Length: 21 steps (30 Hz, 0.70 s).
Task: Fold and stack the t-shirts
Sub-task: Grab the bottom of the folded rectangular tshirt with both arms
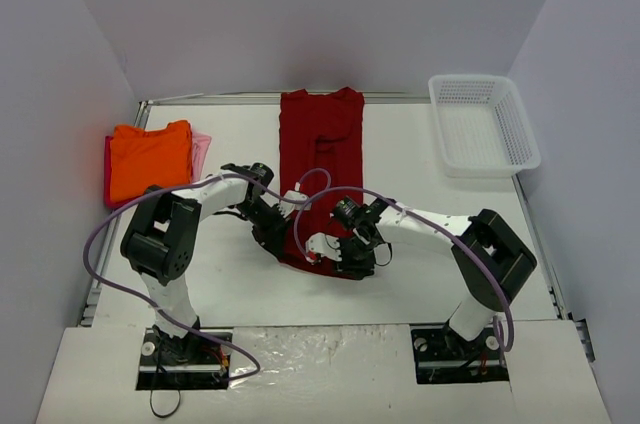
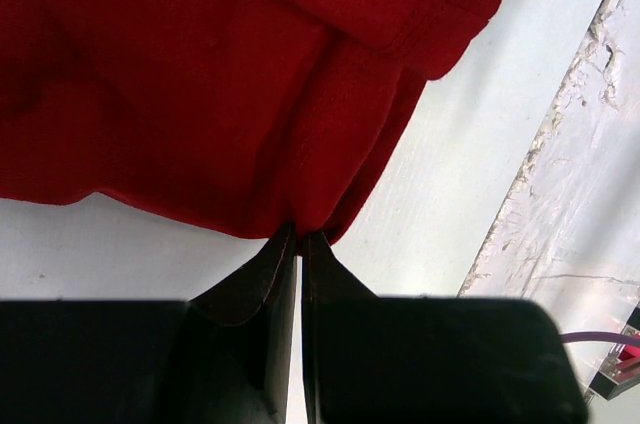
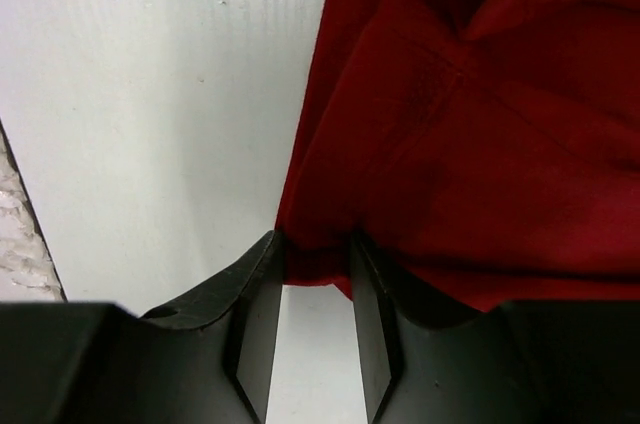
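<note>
White tabletop [image 1: 410, 159] filled the scene, closed in by pale walls on three sides. Two robot arms stood bolted at its near edge, both bent inward toward the middle. Each reached the near end of a large dark red cloth t-shirt [image 1: 320, 139].

The left tool [image 2: 300, 236] had its two dark fingers pressed together. It was pinching the near left edge of the shirt, and the cloth's folds ran down into the fingertips.

The right tool [image 3: 313, 244] sat at the near right edge. Its fingers stood somewhat apart, with the shirt's edge lying between the tips and bare tabletop showing in the gap behind them.

From the tools the red shirt ran away as a long narrow strip down the middle, its far end at the back edge.

Farther back on the left lay a folded bright orange t-shirt [image 1: 150, 159]. It rested on a pale pink t-shirt [image 1: 201, 152], which showed along its right side.

At the far right corner stood a white plastic mesh basket [image 1: 520, 124], well apart from the shirts.
</note>
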Each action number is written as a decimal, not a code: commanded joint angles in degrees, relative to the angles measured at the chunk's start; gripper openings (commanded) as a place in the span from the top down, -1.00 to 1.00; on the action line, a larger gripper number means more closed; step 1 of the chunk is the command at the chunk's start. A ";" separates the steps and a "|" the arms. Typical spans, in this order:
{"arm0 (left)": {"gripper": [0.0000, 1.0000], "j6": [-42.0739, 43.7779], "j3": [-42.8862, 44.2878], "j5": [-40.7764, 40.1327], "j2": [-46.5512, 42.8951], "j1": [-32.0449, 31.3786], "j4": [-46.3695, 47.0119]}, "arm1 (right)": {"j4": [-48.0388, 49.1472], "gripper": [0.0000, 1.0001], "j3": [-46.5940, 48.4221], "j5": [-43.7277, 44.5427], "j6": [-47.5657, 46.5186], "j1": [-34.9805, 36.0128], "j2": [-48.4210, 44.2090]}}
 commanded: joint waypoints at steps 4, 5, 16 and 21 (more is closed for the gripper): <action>0.95 2.06 1.77 2.43 -1.33 0.12 -1.79 | 2.28 0.42 -0.50 5.51 1.91 1.02 4.57; 0.95 2.06 1.77 2.43 -1.33 0.12 -1.79 | 2.46 0.42 -0.76 5.86 1.91 1.03 4.75; 0.95 2.67 1.42 2.43 -1.85 0.65 -2.14 | 3.69 1.00 -0.50 8.76 3.84 1.64 7.04; 0.95 2.67 0.80 2.60 -3.34 0.91 -2.23 | 0.54 1.00 0.55 9.46 2.97 1.03 4.85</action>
